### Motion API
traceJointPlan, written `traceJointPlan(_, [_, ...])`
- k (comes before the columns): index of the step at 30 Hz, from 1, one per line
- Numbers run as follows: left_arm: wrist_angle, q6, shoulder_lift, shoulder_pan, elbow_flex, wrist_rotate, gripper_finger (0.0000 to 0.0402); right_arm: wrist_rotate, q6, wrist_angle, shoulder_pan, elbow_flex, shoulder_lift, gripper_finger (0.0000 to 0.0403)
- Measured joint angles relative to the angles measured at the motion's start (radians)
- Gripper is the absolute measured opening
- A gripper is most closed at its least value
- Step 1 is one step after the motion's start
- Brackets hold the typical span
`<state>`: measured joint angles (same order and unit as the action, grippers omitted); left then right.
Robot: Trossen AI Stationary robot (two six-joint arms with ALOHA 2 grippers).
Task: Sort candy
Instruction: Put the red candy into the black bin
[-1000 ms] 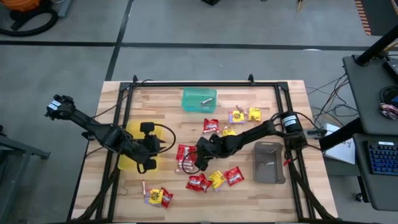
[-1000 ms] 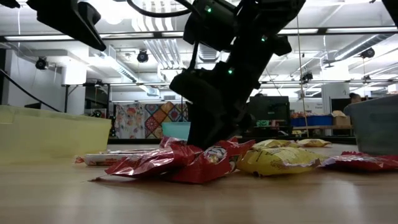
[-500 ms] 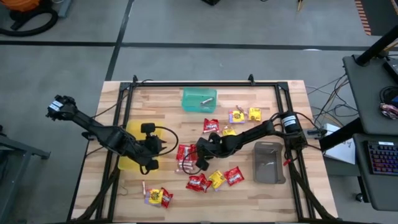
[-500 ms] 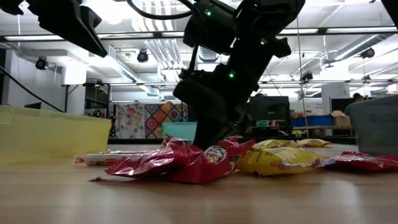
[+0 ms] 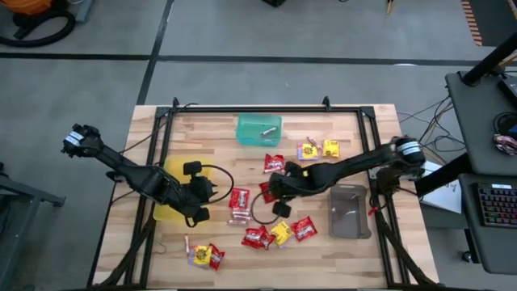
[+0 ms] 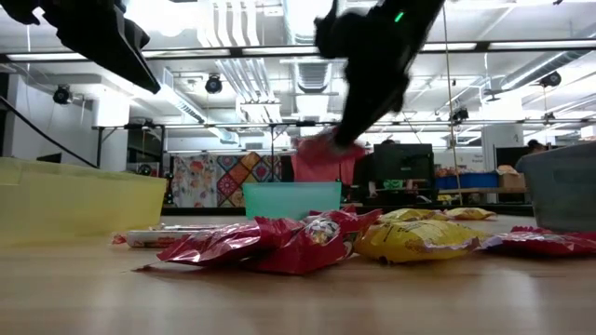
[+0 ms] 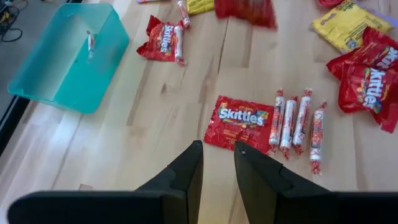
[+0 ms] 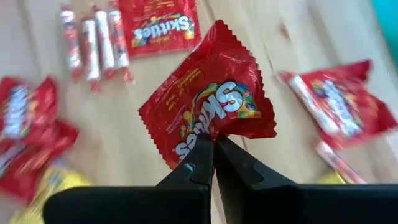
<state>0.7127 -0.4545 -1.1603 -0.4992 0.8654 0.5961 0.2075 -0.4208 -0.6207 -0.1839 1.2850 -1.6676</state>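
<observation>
My right gripper [image 8: 214,144] is clamped on a red Skittles packet [image 8: 208,106], pinching its lower edge — packet lifted clear of the table [image 5: 355,250], hanging above the middle of it. Low view shows it in the air in front of the teal tray [image 6: 291,196]. Left gripper [image 7: 218,162] hovers near the yellow tray [image 5: 167,212], fingers slightly apart, nothing between them. Just ahead of it: another red packet [image 7: 239,122] flat on the wood with four twisted rolls [image 7: 297,122] beside it. More red and yellow packets [image 5: 279,234] scattered near the grey tray [image 5: 349,211].
</observation>
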Motion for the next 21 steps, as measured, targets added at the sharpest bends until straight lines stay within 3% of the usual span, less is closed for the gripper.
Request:
traceJointPlan(7, [-0.099,0.047,-0.019,0.005,0.001,-0.033,0.0077,-0.013,-0.131,-0.327,-0.055,0.0,0.181,0.0008])
traceJointPlan(13, [-0.15,0.118,-0.019,0.031,0.018,-0.063,0.0077,-0.151,-0.392,-0.621,-0.127,-0.003,0.323,0.0008])
traceJointPlan(21, [-0.16,0.153,-0.023,0.065,0.037,-0.064,0.0077,-0.245,-0.684,-0.792,-0.241,-0.112,0.426,0.0008])
